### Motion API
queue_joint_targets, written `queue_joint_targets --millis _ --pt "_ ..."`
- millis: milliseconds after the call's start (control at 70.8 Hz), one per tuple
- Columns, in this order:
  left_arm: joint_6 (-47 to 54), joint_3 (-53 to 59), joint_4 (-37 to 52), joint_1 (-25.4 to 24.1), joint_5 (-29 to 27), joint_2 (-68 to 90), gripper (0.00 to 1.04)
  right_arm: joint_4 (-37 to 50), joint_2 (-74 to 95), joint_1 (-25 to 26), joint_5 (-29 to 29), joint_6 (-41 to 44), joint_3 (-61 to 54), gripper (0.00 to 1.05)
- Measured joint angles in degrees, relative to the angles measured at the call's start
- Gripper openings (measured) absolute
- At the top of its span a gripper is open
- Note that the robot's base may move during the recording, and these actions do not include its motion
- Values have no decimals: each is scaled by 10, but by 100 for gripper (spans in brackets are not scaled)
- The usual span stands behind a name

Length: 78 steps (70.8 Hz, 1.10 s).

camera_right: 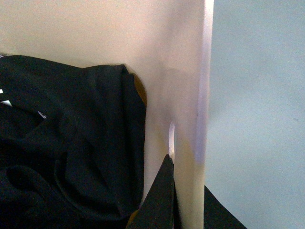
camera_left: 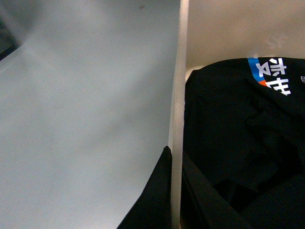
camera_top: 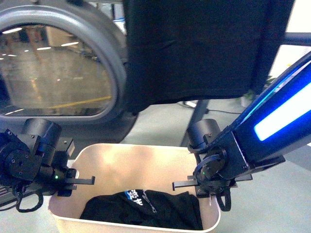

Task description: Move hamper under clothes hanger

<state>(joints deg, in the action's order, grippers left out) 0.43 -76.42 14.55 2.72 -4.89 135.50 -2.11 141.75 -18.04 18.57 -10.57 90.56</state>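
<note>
The beige hamper (camera_top: 141, 150) sits low in the front view, with a black printed garment (camera_top: 146, 208) inside. My left gripper (camera_top: 73, 182) is shut on its left short-end rim, and my right gripper (camera_top: 199, 187) is shut on its right short-end rim. In the left wrist view the gripper (camera_left: 175, 191) straddles the hamper wall (camera_left: 176, 109). In the right wrist view the gripper (camera_right: 188, 200) straddles the wall (camera_right: 186, 119) by the slot handle (camera_right: 171, 138). The dark grey clothes hanger (camera_top: 198, 114) stands just behind the hamper, with a black garment (camera_top: 194, 48) hanging from it.
A large round washer door with a grey ring (camera_top: 104, 58) fills the back left. Grey floor (camera_top: 272, 204) lies to the right of the hamper and shows in the right wrist view. My right arm's blue-lit link (camera_top: 282, 114) crosses the right side.
</note>
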Motion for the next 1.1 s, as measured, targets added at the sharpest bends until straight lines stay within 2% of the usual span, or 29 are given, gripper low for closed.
queue_joint_targets --millis 1102 --pt "-2 0 0 6 3 -1 4 0 -1 7 5 0 0 2"
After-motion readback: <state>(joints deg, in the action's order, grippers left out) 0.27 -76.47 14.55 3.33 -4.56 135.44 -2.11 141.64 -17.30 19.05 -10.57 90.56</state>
